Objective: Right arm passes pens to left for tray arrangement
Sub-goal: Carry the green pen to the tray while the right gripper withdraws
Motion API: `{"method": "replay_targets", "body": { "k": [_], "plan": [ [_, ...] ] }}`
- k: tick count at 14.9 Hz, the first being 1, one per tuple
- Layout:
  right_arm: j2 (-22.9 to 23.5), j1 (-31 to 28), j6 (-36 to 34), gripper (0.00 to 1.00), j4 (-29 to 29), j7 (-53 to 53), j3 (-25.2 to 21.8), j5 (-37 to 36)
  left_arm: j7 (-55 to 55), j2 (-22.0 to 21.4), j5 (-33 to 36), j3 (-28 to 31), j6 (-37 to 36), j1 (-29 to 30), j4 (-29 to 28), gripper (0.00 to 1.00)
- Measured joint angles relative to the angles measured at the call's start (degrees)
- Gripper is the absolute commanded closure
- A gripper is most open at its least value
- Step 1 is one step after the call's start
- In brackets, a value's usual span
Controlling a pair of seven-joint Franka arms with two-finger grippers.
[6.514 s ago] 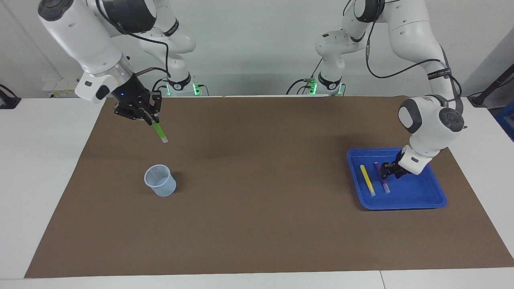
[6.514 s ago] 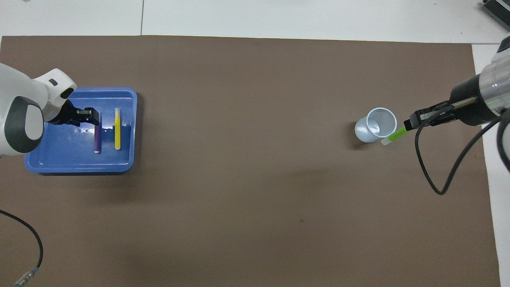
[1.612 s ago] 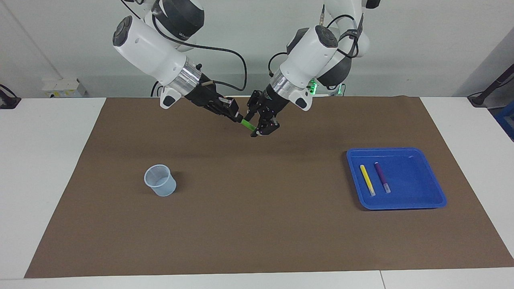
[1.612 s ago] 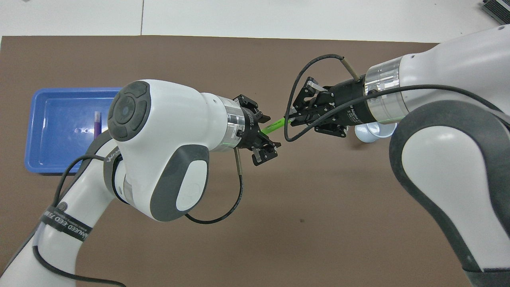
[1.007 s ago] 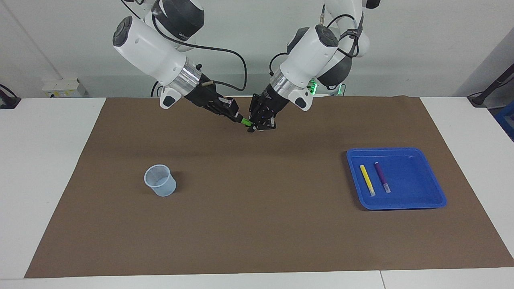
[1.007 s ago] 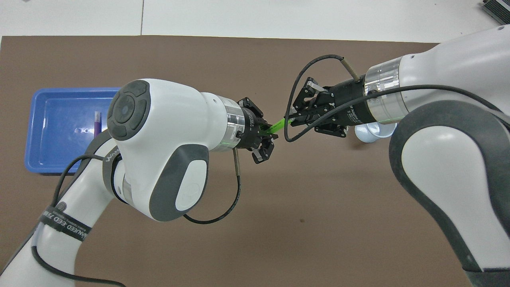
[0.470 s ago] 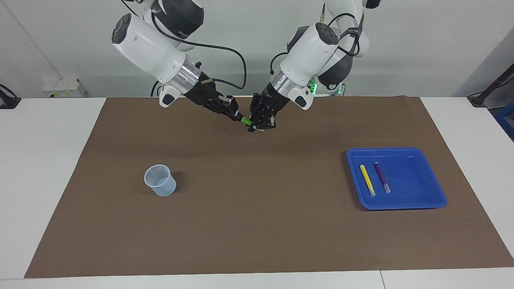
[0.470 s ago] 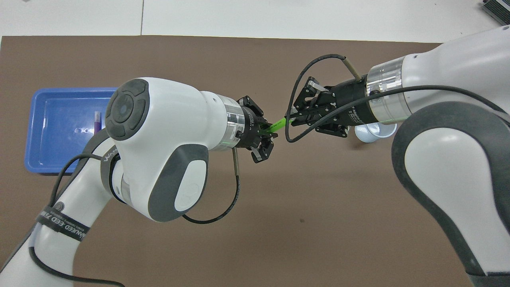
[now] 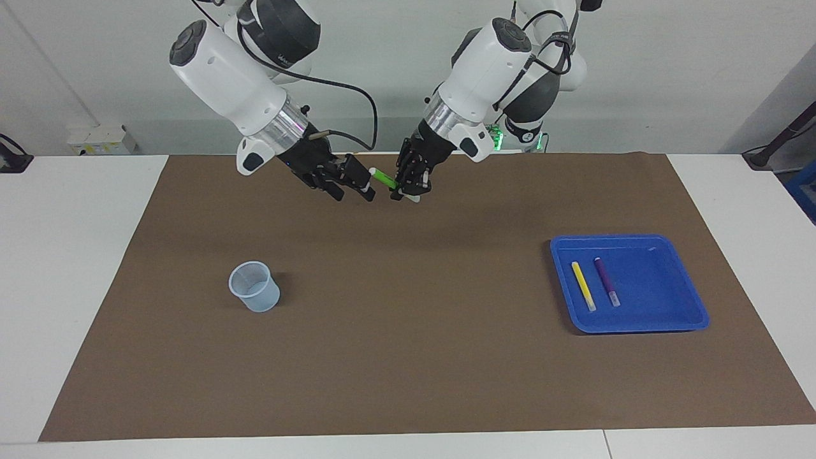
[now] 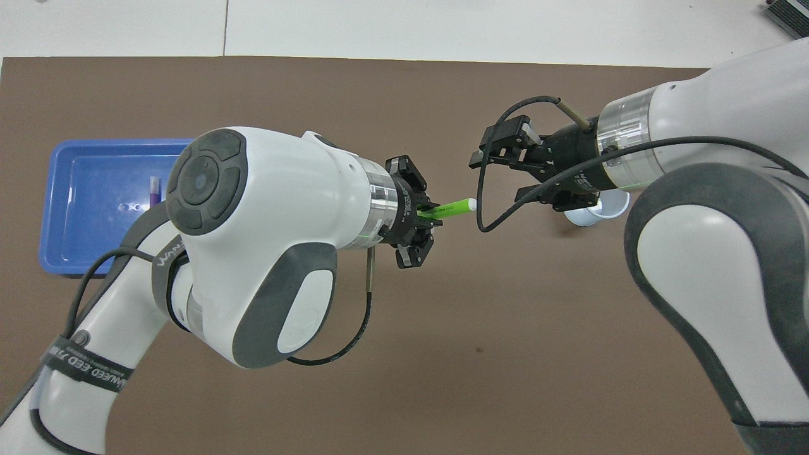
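While both arms hang over the mat's middle by the robots' edge, the left gripper [image 9: 408,189] is clamped on the green pen [image 10: 452,208], and the right gripper [image 10: 519,165], jaws spread wide, sits just beside the pen's free tip. Farther out, the tray [image 9: 663,319] holds the yellow pen [image 9: 582,285] and purple pen [image 9: 605,281] side by side, and the cup [image 9: 255,287] stands at the right arm's end.

No legible text or labels.
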Motion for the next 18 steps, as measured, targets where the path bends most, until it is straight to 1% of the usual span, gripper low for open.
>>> {"method": "replay_targets", "body": {
  "k": [2,4,5,8,11,13,15,18],
  "plan": [
    [-0.90,-1.99,-0.01,0.00,0.05,-3.62,-0.14,-3.75,6.40,-0.08,0.06,0.54,-2.74,0.09,0.72,1.00],
    [-1.86,-4.80,-0.65,0.00,0.06,-9.51,-0.25,-8.22,14.77,-0.54,0.21,1.69,-6.45,1.19,0.84,1.00],
    [-2.21,-6.26,-1.37,0.00,0.06,-13.00,-0.30,-10.52,19.91,-0.85,0.28,2.20,-9.09,2.85,0.85,1.00],
    [-2.54,-10.79,-2.98,0.00,-0.02,-20.87,-0.44,-15.09,37.39,-1.58,0.80,2.95,-16.42,10.51,0.86,1.00],
    [-2.56,-15.44,-6.46,0.00,-0.05,-28.91,-0.56,-17.23,55.19,-2.11,4.86,3.23,-22.48,16.78,0.75,1.00],
    [-2.68,-17.19,-7.67,0.00,-0.04,-31.88,-0.57,-20.95,67.29,-2.79,6.85,3.32,-24.46,20.42,-0.27,1.00],
    [-2.75,-17.47,-7.74,0.00,-0.03,-32.45,-0.54,-24.08,76.79,-3.53,9.77,3.37,-24.85,22.83,-2.25,1.00],
    [-2.86,-17.47,-7.81,0.00,0.12,-32.45,-0.47,-25.37,89.13,-4.26,13.82,3.35,-24.81,25.25,-5.74,1.00]
  ]
}}
